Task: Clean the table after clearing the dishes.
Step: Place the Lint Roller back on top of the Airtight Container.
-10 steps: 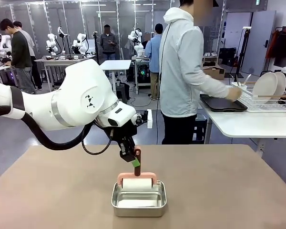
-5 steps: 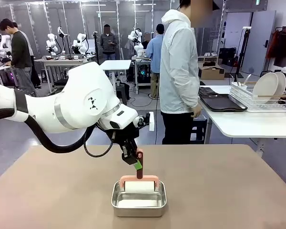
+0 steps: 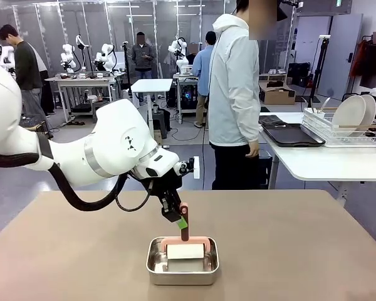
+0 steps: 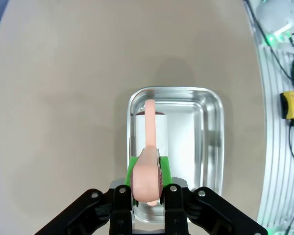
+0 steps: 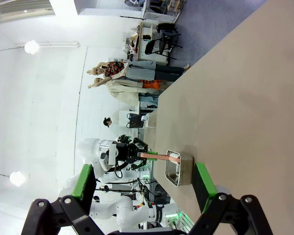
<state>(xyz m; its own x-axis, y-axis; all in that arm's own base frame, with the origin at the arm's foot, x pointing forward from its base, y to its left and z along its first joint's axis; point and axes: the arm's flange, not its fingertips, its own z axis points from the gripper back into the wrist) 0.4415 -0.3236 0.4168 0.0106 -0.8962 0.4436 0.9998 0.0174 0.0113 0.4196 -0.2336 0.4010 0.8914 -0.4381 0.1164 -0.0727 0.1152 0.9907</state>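
On the brown table (image 3: 313, 251), left tool (image 3: 182, 221) grips the roller (image 3: 185, 248) in a pan (image 3: 182, 269); right tool (image 5: 144, 193) gapes.

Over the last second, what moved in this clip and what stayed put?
The left gripper, shut on the pink-handled roller, lowered it into the steel pan. The person stopped reaching over the white side table, hand now hanging down. The pan, brown table and open right gripper stayed as they were.
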